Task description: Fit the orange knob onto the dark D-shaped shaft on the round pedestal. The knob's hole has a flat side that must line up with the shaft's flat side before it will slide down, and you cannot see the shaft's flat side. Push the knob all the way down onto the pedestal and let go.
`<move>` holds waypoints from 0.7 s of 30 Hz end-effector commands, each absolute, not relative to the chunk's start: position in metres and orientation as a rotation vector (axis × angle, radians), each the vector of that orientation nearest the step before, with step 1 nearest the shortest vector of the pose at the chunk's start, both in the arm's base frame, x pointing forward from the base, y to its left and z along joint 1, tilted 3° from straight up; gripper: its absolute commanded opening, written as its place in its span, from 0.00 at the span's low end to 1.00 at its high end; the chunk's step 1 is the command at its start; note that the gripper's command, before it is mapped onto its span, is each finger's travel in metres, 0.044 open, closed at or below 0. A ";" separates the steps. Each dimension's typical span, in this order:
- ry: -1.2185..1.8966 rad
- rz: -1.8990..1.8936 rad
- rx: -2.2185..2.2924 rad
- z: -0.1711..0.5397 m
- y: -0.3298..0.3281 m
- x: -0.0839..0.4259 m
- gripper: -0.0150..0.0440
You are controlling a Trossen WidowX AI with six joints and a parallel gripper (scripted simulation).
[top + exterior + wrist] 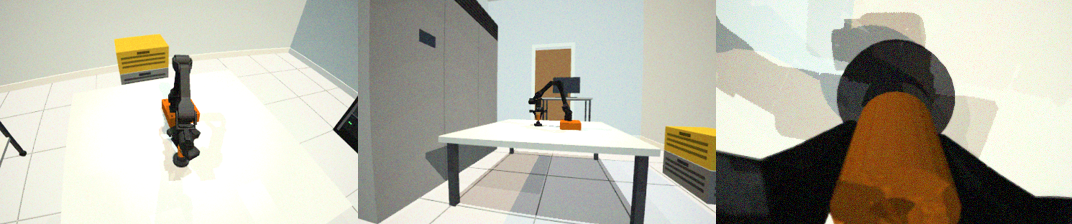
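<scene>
The orange knob [180,153] [538,117] [896,155] is upright over the round pedestal [175,161] [538,125] [945,90]. My gripper [538,111] [895,135] is shut on the knob, with one black finger on each side of it. In the wrist view the knob's far end overlaps the dark raised middle of the pedestal, and the wide base shows around it. The dark shaft is hidden under the knob. I cannot tell whether the knob touches the raised part or how far it sits on the shaft. Both flat sides are hidden.
The pedestal stands on the white table [108,161] [520,138], in front of the arm's orange base [195,114] [570,125]. A yellow and grey cabinet [142,59] [690,147] stands on the floor beyond the table. Arm shadows fall around the pedestal.
</scene>
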State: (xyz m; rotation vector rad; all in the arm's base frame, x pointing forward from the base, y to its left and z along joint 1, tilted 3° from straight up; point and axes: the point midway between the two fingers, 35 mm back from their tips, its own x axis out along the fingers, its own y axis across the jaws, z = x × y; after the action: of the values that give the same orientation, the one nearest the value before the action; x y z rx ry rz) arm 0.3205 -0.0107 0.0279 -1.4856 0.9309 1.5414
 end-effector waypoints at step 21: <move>0.929 1.541 -1.488 0.015 -0.010 0.320 0.25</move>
State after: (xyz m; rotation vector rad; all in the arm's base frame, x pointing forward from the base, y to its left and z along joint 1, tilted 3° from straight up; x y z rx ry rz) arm 0.3201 -0.0101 0.0141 -1.4877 0.9292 1.5413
